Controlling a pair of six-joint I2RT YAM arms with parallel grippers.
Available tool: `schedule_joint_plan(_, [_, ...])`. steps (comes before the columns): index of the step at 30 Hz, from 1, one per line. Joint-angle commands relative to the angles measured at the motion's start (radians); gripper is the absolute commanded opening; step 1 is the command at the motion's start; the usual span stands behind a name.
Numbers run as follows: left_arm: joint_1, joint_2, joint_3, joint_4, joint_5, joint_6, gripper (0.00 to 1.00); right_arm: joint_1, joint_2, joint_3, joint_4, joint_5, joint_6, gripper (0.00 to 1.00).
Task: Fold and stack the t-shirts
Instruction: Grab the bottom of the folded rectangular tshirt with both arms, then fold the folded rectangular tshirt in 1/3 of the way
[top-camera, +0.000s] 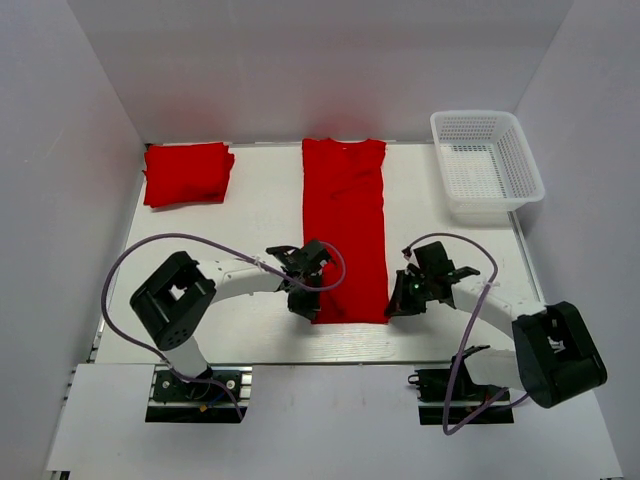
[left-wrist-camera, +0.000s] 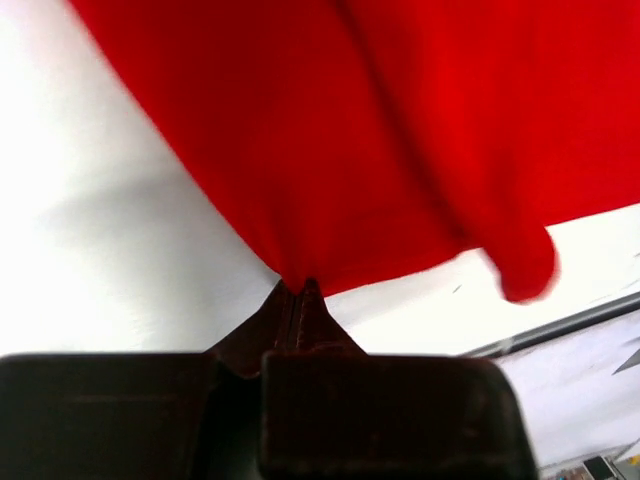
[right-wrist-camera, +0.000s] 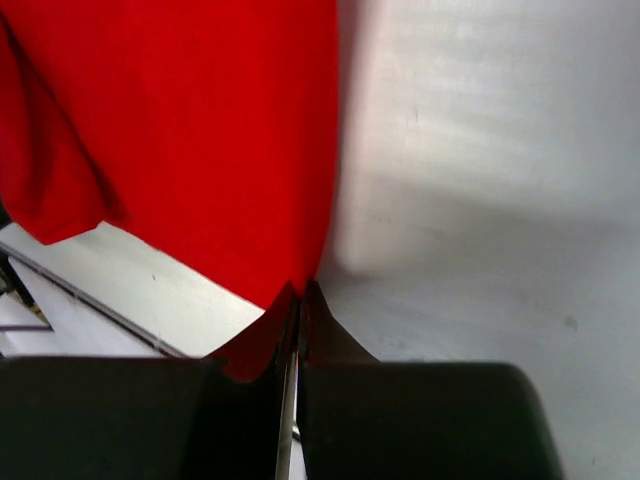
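While a red t-shirt (top-camera: 344, 225) lies folded into a long strip down the middle of the white table (top-camera: 250, 210), running from 12 o'clock toward 6, both arms meet its near end. The left gripper (top-camera: 303, 305) is closed tight on the strip's near corner at about 7 o'clock, with cloth pinched between its tips. The right gripper (top-camera: 398, 305) is likewise clamped on the other near corner at about 5 o'clock. A second t-shirt (top-camera: 187, 173), folded square, rests at 10 o'clock. A white mesh basket (top-camera: 490, 205) sits at 2 o'clock.
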Motion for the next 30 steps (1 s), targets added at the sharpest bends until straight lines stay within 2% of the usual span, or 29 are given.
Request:
schedule_joint_plan(1, [-0.017, -0.034, -0.079, -0.155, -0.049, -0.034, 0.0, 0.004, -0.086, -0.026, -0.059, -0.049, -0.008, 0.0])
schedule_joint_plan(4, [-0.017, -0.114, -0.079, -0.146, -0.009, -0.024, 0.0, 0.005, -0.163, -0.02, -0.08, -0.083, -0.002, 0.0])
schedule_joint_plan(10, [-0.005, -0.183, 0.004, -0.233, 0.046, 0.027, 0.0, 0.005, -0.22, 0.035, -0.18, -0.091, -0.013, 0.0])
schedule_joint_plan(13, [0.005, -0.183, 0.059, -0.262, 0.057, 0.046, 0.0, 0.003, -0.231, 0.052, -0.181, -0.117, -0.013, 0.0])
schedule_joint_plan(16, [0.005, -0.137, 0.162, -0.342, 0.003, 0.065, 0.0, 0.005, -0.22, 0.074, -0.182, -0.118, -0.017, 0.0])
schedule_joint_plan(21, [0.048, -0.108, 0.205, -0.388, -0.046, 0.053, 0.0, -0.001, -0.153, 0.152, -0.171, -0.045, -0.043, 0.0])
schedule_joint_plan(25, [0.107, -0.075, 0.237, -0.362, -0.046, 0.053, 0.0, -0.001, -0.078, 0.233, -0.178, 0.003, -0.056, 0.0])
schedule_joint_plan(30, [0.192, -0.018, 0.391, -0.336, -0.107, 0.088, 0.0, -0.006, 0.03, 0.345, -0.16, 0.023, -0.082, 0.0])
